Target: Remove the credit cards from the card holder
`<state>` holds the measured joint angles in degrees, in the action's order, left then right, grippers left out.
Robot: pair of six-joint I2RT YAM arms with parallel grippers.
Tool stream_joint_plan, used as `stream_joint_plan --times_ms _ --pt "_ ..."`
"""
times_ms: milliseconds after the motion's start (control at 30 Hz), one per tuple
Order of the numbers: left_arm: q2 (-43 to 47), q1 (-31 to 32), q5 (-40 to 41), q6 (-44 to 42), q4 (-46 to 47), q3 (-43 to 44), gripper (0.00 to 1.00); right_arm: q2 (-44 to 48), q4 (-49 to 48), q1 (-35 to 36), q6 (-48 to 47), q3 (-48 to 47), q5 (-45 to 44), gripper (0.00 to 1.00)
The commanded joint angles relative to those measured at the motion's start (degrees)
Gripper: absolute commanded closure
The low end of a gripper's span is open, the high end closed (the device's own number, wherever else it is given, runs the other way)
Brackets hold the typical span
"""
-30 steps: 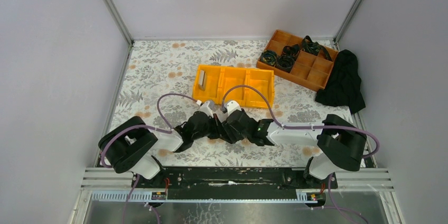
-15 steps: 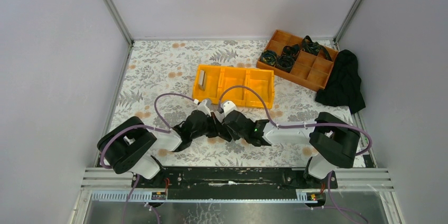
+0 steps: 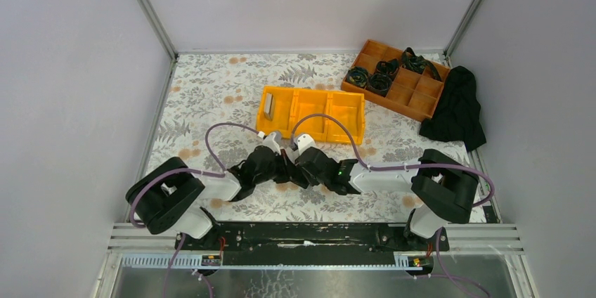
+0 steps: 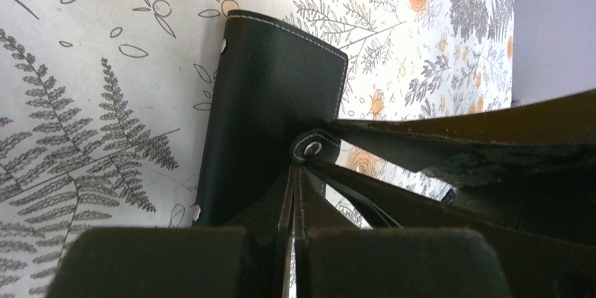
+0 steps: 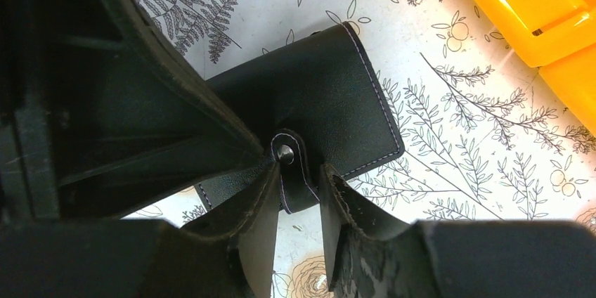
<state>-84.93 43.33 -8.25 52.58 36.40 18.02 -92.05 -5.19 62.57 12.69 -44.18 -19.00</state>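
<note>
Floral tablecloth [image 3: 211, 87] covers the work surface inside a plain grey-walled booth. From overhead we see both arms folded inward, so that the left gripper [image 3: 275, 162] and the right gripper [image 3: 301, 161] meet nose to nose near the front middle, but their dark bodies hide whatever lies between them.

Only this overhead view shows the surroundings. A yellow bin [image 3: 313, 91] sits just beyond the grippers, with one pale grey credit card [image 3: 269, 105] in its leftmost compartment. A brown wooden tray [image 3: 420, 101] holding black coils [image 3: 369, 79] stands at the far right, with a black cloth [image 3: 457, 108] beside it.

The wrist views supply the hidden part. The card holder [image 4: 270, 94] lies flat on the tablecloth, folded shut, and its strap tab [image 5: 295, 185] carries a metal snap [image 5: 284, 152]. In the left wrist view the left jaws are pressed together with their tips at the tab; whether they pinch any leather we cannot tell. In the right wrist view the right jaws stand apart, one on each side of the tab. Any cards inside the closed holder are out of sight.
</note>
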Motion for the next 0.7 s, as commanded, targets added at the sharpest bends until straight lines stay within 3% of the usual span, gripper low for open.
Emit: stream_joint_plan --times_ms 0,133,200,233,367,667 --pt "4.9 -0.3 -2.5 -3.9 -9.5 1.7 1.0 -1.9 4.4 -0.1 -2.1 -1.0 -2.0 0.66" --pt "9.1 -0.2 0.8 -6.6 -17.5 4.3 1.0 -2.9 4.1 -0.2 -2.0 -1.3 -1.0 0.78" --pt "10.0 -0.2 1.9 -6.8 -18.6 3.9 1.0 -5.0 4.7 -0.2 -1.4 -1.7 -1.1 0.97" --pt "9.8 -0.3 2.2 -6.8 -18.4 3.6 1.0 -5.1 4.7 -0.2 -1.2 -1.7 -1.2 1.0" --pt "4.4 -0.3 1.9 -5.9 -15.7 2.7 1.0 -3.6 3.8 -0.2 -0.5 -0.7 -2.3 1.0" --pt "-9.3 -0.4 -0.1 -2.6 -7.9 3.5 1.0 9.9 -4.0 -0.2 -0.4 7.2 -5.5 1.0"
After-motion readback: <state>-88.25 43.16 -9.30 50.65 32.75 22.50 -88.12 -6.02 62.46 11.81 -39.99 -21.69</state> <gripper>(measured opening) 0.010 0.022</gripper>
